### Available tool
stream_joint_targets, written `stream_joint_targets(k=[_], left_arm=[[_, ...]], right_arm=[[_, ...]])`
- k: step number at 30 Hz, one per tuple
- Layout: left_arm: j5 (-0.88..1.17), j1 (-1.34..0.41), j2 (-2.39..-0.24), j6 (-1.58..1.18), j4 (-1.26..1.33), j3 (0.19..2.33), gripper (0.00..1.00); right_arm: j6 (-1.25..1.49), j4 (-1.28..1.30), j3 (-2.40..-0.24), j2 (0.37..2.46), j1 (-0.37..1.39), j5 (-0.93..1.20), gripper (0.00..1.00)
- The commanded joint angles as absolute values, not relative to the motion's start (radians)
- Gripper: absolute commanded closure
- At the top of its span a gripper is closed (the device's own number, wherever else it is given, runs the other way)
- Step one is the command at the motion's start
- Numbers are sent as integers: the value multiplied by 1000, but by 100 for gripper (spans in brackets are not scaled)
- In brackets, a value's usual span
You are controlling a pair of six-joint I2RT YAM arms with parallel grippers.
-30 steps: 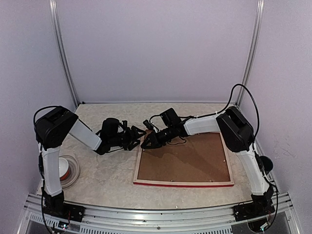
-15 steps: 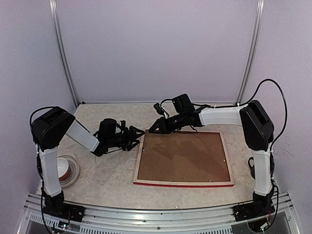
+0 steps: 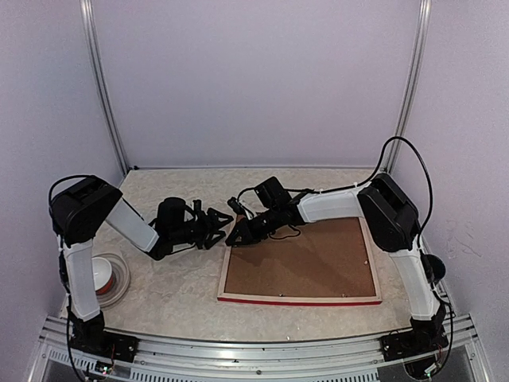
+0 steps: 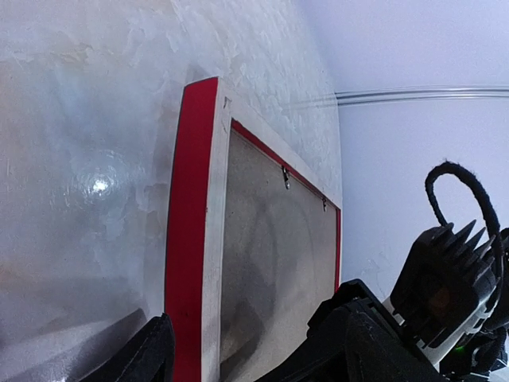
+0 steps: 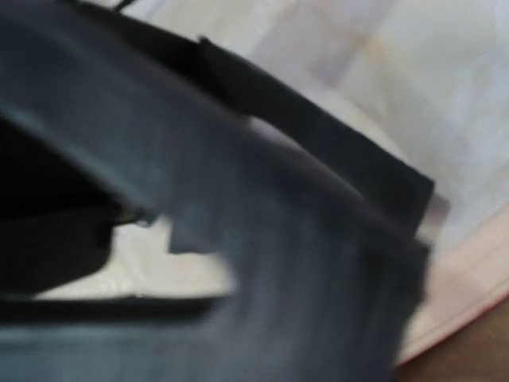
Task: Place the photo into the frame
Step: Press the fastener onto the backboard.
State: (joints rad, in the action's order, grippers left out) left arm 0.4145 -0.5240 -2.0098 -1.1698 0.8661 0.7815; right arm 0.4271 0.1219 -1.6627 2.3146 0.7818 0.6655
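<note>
Far left, white and red bowl on a plate on pale marbled worktop (image 3: 175, 290); left gripper (image 3: 220, 224) low beside the far-left corner of the large rectangular frame (image 3: 298, 300), red front down, pale wood rear up; jaws apart, clamping nothing; right gripper (image 3: 237, 234) over that corner, jaws nearly closed; brown backing board (image 3: 306, 259) inside the frame.

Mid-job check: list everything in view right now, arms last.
frame: one, red front, pale wood back, face down, right of table centre
backing board: one, brown, set in the frame's back
photo: none in view
bowl: one, white inside, reddish outside, on a plate, near left corner
round thing: one, black, right edge
table: one, pale marbled
left gripper: open, beside the frame's far left corner
right gripper: at that corner, jaws nearly closed
</note>
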Motion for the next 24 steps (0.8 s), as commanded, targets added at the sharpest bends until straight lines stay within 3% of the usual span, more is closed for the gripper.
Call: stream_joint_targets(k=[1, 24], left_arm=[[427, -518, -1982, -1169, 902, 765, 27], [434, -526, -1981, -1174, 913, 772, 27]], right_arm=[[407, 163, -1702, 2363, 785, 638, 77], [450, 122, -1610, 2361, 759, 634, 80]])
